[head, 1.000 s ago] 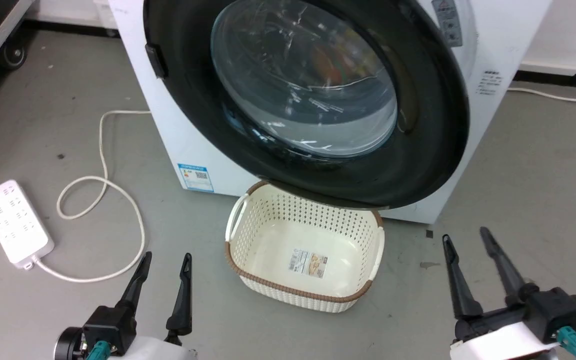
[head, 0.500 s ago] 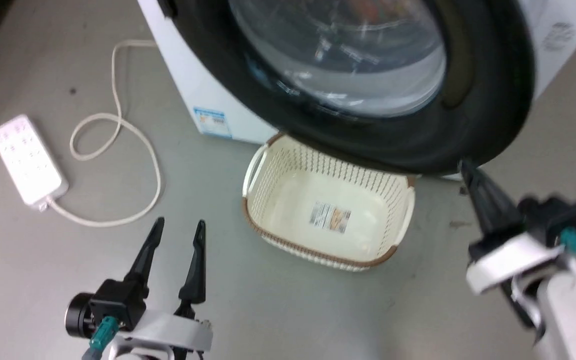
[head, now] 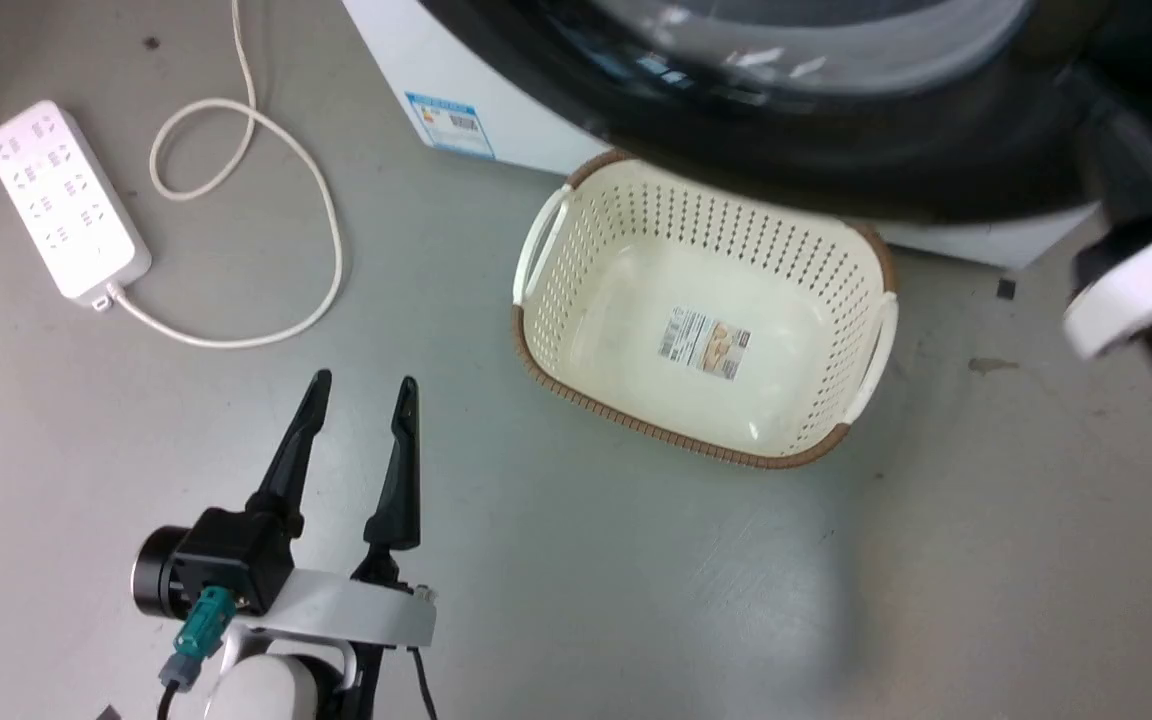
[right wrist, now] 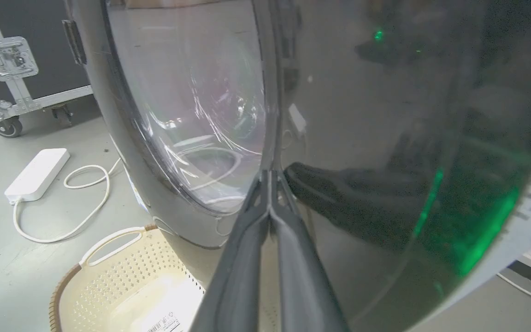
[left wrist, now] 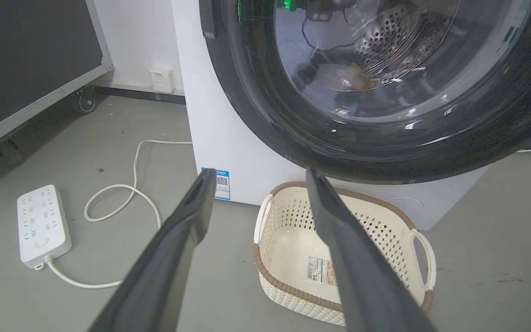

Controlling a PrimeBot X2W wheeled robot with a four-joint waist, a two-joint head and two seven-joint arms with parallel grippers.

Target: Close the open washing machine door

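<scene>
Black and glossy, the washing machine door (left wrist: pixel 385 154) sits across the front of the washing machine (left wrist: pixel 228 133). Through the clear glass bowl in its middle I can see the perforated steel drum (left wrist: pixel 399 41). On the head feed the door's lower rim overhangs the back edge of the cream perforated basket (head: pixel 736 225) on the floor. Whether the door is latched home I cannot tell.

My right pincer (right wrist: pixel 270 174) is up at the door. On the right wrist feed its two dark fingers are pressed together, tips meeting at the line where the glass ends and the black rim begins, and their reflection runs off sideways in the gloss. On the head feed that arm is a blurred pale wrist at the right edge, beside the door's lower rim.

My left pincer (head: pixel 364 380) hangs low over the grey floor (head: pixel 636 580), fingers apart with nothing between them. It points toward the machine and is well apart from it.

A small blue label (head: pixel 451 122) is stuck low on the machine's white front. The basket has a brown rim and a sticker (head: pixel 704 345) on its bottom. Off to the left lie a white power strip (head: pixel 66 200) and its looping cable (head: pixel 226 343), and further back stands a black case on castors (left wrist: pixel 30 60).
</scene>
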